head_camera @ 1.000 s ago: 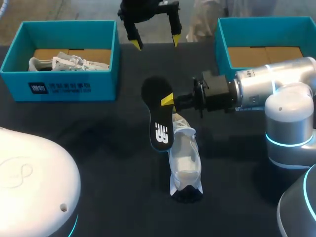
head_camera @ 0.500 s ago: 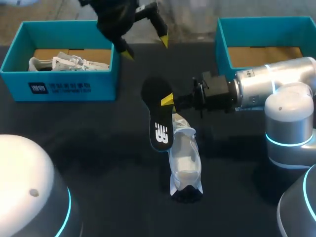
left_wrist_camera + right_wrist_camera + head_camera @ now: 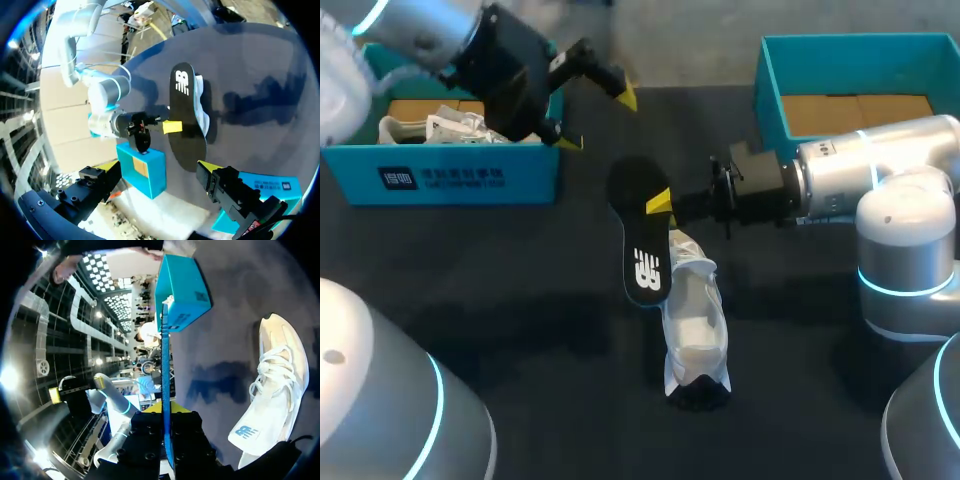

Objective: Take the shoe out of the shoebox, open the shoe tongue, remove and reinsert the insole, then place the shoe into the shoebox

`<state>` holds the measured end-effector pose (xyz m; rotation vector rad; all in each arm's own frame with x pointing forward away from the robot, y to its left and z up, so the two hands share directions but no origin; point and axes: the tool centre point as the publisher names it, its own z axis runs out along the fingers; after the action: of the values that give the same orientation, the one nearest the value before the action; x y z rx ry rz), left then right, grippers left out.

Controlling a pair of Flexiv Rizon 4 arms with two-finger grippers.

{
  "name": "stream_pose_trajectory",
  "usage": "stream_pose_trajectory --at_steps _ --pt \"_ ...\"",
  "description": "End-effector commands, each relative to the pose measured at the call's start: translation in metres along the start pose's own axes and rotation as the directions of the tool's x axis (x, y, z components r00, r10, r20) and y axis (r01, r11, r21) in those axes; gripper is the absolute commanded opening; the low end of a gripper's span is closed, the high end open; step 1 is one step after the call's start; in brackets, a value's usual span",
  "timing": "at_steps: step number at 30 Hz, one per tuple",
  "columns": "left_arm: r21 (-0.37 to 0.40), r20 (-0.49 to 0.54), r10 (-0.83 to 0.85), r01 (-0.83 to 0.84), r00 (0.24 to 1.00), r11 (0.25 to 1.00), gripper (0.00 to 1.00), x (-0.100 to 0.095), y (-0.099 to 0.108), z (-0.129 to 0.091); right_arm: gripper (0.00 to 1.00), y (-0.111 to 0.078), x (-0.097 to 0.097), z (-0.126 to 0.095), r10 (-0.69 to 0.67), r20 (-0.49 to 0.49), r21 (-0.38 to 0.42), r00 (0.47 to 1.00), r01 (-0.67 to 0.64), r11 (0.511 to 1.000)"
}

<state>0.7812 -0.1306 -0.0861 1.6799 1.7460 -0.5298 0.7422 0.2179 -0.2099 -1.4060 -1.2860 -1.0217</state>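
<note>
1. The black insole [image 3: 638, 235] is out of the shoe, gripped at its edge by the right end effector [image 3: 658, 203], which is clenched on it.
2. The white shoe [image 3: 695, 335] lies on the dark tabletop [image 3: 520, 300], just beside the insole's logo end.
3. The left end effector [image 3: 597, 120] hangs released, fingers spread, at the corner of the left shoebox [image 3: 440, 180], which holds a second shoe [image 3: 450, 127].
4. The right shoebox [image 3: 770, 90] stands behind the right arm.

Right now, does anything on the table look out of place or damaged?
Nothing looks damaged. The black insole is out of the white shoe, pinched by the right gripper over it, as the task expects. The left gripper hangs open by the left shoebox.
</note>
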Motion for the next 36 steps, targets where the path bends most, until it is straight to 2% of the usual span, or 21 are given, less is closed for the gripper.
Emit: stream_pose_trajectory --at_steps 1,13,18,25,31,36 --pt "-0.192 0.375 0.038 0.037 0.926 0.981 1.0 0.016 -0.008 -0.003 0.0 0.0 0.001 0.002 0.001 0.003 -0.002 1.0 -0.001 1.0" --pt "-0.188 0.489 0.064 0.033 0.87 0.982 1.0 0.025 -0.012 0.002 0.0 0.0 0.001 0.002 0.001 0.003 -0.002 1.0 -0.001 1.0" --pt "-0.181 0.532 0.064 0.039 0.844 0.983 1.0 0.033 -0.021 0.004 0.0 0.0 0.001 0.002 0.001 0.003 -0.002 1.0 -0.001 1.0" --pt "-0.164 0.567 0.038 0.068 0.823 0.984 1.0 0.053 -0.03 0.006 0.0 0.0 0.001 0.002 0.001 0.003 -0.002 1.0 -0.001 1.0" --pt "-0.179 0.572 0.013 0.109 0.82 0.978 1.0 0.074 -0.03 -0.001 0.0 0.0 0.001 0.002 0.001 0.003 -0.002 1.0 -0.001 1.0" --pt "-0.192 0.57 0.004 0.128 0.822 0.973 1.0 0.083 -0.03 -0.005 0.0 0.0 0.001 0.002 0.001 0.003 -0.002 1.0 -0.001 1.0"
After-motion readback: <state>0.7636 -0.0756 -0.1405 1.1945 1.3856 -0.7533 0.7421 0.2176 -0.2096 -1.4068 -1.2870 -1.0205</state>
